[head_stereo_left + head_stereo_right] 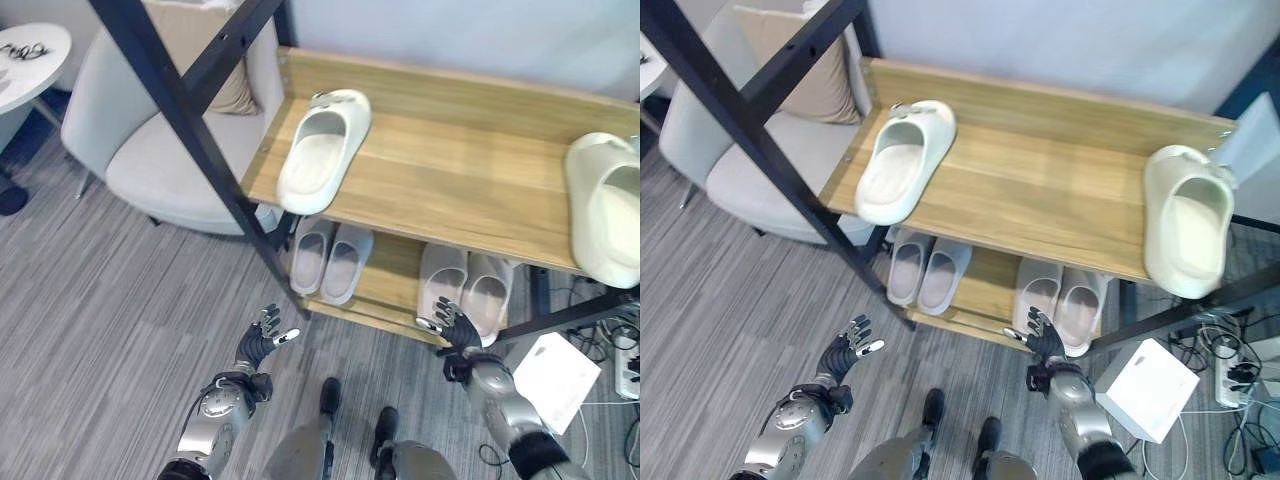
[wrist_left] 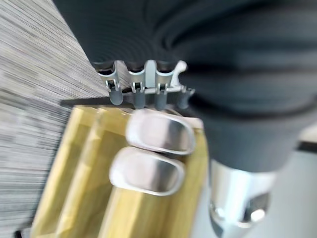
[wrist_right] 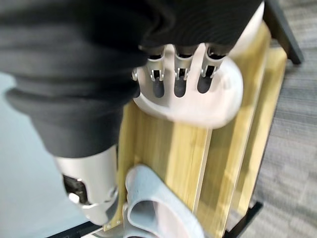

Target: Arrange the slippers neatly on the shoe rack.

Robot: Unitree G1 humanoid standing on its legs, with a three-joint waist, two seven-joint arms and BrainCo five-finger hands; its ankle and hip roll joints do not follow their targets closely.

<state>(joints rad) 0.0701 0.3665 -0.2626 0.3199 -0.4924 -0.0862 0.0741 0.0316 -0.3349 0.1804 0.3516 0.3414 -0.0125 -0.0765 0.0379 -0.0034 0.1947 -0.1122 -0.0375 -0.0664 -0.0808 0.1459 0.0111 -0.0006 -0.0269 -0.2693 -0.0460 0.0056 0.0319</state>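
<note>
Two cream slippers lie far apart on the wooden shoe rack's top shelf [image 1: 450, 170], one at the left end [image 1: 322, 150] and one at the right end [image 1: 605, 205]. On the lower shelf stand a pale grey pair [image 1: 330, 258] and a pinkish pair [image 1: 465, 285]. My left hand [image 1: 262, 343] hovers open above the carpet in front of the rack's left leg. My right hand [image 1: 455, 335] is open, fingers straight, just in front of the pinkish pair at the lower shelf's front edge. In the right wrist view its fingers [image 3: 181, 79] reach toward a slipper [image 3: 198, 104].
A black diagonal frame bar [image 1: 190, 130] crosses in front of the rack's left end. A pale armchair [image 1: 160, 140] with a cushion stands to the left, beside a round white table [image 1: 25, 60]. A white box [image 1: 555, 380] and a power strip [image 1: 628, 365] lie on the floor at the right.
</note>
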